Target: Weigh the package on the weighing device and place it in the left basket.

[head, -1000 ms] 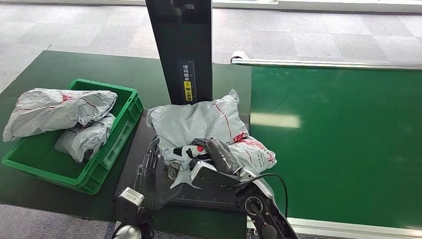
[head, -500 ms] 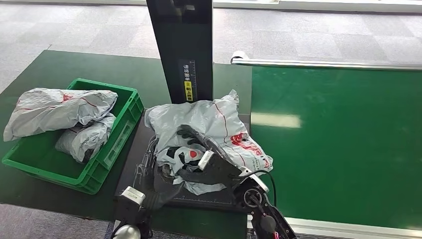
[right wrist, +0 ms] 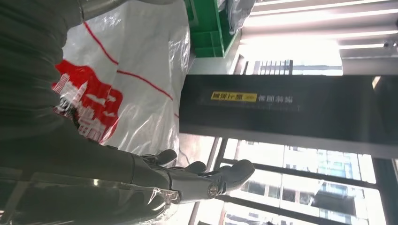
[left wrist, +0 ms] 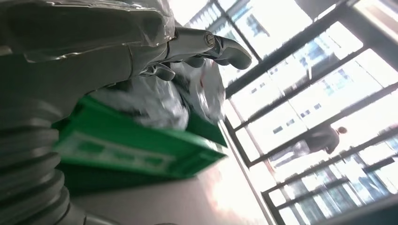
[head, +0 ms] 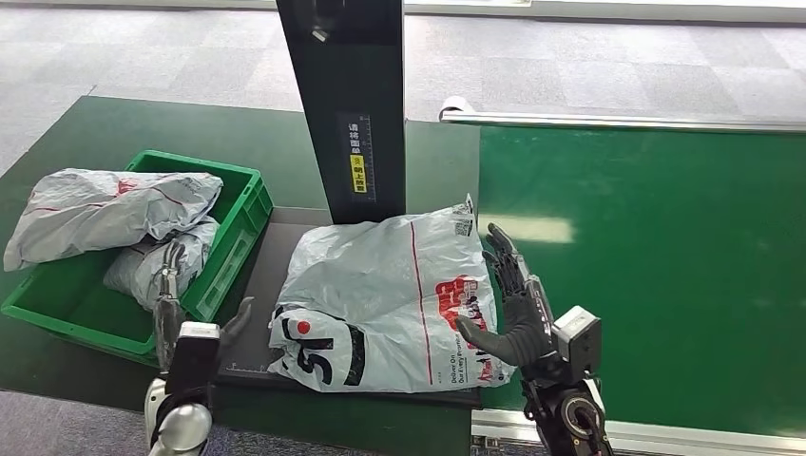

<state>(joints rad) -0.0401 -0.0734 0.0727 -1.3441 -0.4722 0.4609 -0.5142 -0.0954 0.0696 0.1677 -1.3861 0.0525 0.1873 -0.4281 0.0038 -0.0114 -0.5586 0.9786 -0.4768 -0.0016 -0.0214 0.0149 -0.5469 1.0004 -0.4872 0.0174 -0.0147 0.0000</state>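
Note:
A grey plastic package with red and black print lies flat on the black weighing plate, in front of the dark upright post. My right hand stands open just beside the package's right edge, fingers spread, holding nothing; the right wrist view shows the package close by. My left hand is open between the plate and the green basket, apart from the package. The basket holds two grey packages.
A green conveyor belt with a metal rail lies to the right of the plate. The dark green table carries the basket at the left. Grey carpet floor lies beyond.
Both hands have let go of the package and drawn apart to its sides. The package, crumpled under the hands before, now lies spread flat on the plate.

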